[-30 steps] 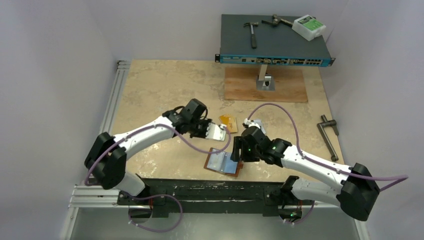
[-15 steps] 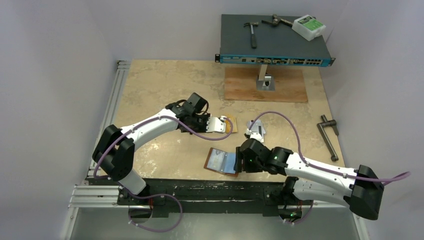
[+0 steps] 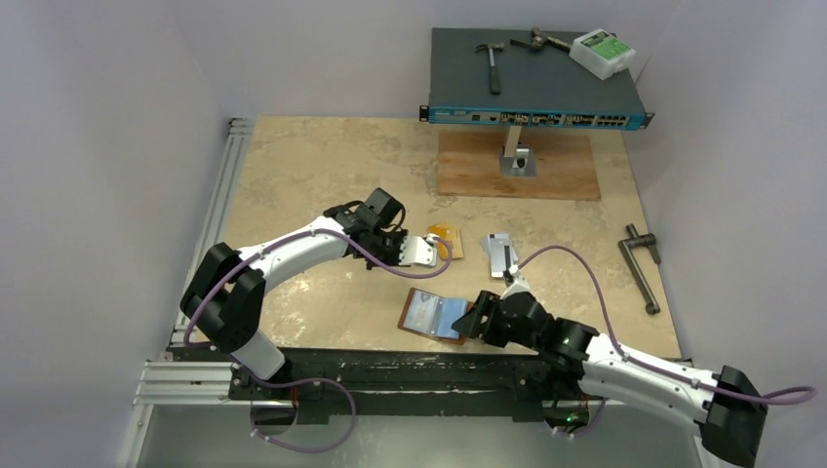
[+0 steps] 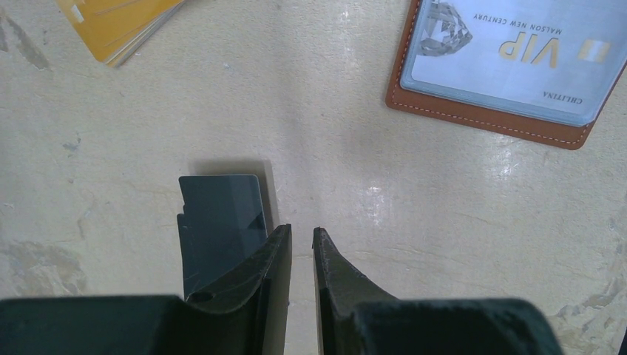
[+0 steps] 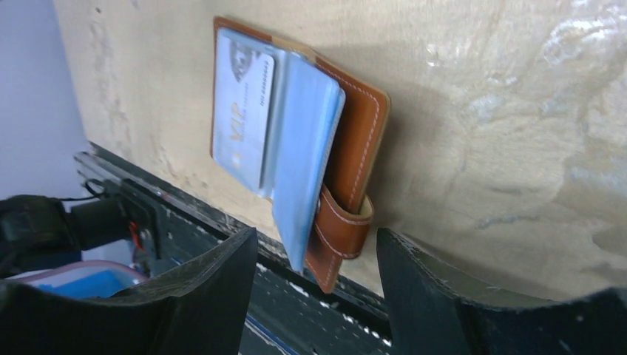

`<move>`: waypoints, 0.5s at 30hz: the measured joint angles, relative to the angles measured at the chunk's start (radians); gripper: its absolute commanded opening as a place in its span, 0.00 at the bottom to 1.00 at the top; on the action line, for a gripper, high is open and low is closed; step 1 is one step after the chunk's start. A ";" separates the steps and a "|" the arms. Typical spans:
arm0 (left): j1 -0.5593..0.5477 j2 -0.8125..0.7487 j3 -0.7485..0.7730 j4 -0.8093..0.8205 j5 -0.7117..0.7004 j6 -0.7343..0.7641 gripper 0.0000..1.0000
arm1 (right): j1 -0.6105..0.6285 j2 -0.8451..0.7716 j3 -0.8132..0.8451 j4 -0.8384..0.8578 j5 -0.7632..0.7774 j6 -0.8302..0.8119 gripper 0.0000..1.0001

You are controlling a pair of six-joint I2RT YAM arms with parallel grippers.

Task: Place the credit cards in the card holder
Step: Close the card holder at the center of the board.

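Cards: thin, stiff plastic, very light, slick-faced. Lying flat on a smooth top they offer no edge to get under, so I judge the hold belongs on a short end, pinched across the faces, with the leading end free to enter a sleeve. Left gripper [image 4: 302, 238]: jaws drawn nearly together, nothing held; the grey cards lie on the table beside one finger. The gripper hangs beyond the card holder [image 3: 436, 317], just beside the gold-orange cards [image 3: 447, 238]. The holder lies open close to the near table edge, between the two grippers. It is brown leather, soft, and probably light enough to skate when pushed, so it likely needs pinning. A silvery VIP card [image 5: 244, 118] sits in a clear sleeve; the light blue sleeves [image 5: 307, 148] fan upward, limp. Right gripper [image 5: 316, 238]: jaws spread wide, nothing in them, lined up on the snap tab [image 5: 344, 225], apparently not touching. The striped silvery cards [image 3: 499, 252] lie to the right of the gold ones. Surface: beige stone-pattern table [image 3: 312, 185], smooth, some glare. Room: pale walls; at the rear a network switch [image 3: 536, 78] on a stand over a wooden board [image 3: 556, 175], with a hammer [image 3: 492, 66] and white box [image 3: 603, 51] on top; a metal handle tool [image 3: 641, 268] at right.
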 measured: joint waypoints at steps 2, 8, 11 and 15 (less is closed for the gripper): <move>0.000 0.000 0.000 0.000 0.000 0.000 0.17 | -0.026 0.004 -0.024 0.069 -0.022 0.008 0.59; 0.010 0.000 -0.002 0.000 0.002 0.000 0.17 | -0.103 0.172 -0.053 0.275 -0.101 0.002 0.41; 0.034 0.000 -0.002 0.000 0.003 0.000 0.17 | -0.107 0.295 -0.024 0.341 -0.132 -0.030 0.16; 0.093 -0.011 0.005 -0.002 0.003 0.000 0.17 | -0.106 0.373 0.094 0.280 -0.143 -0.128 0.00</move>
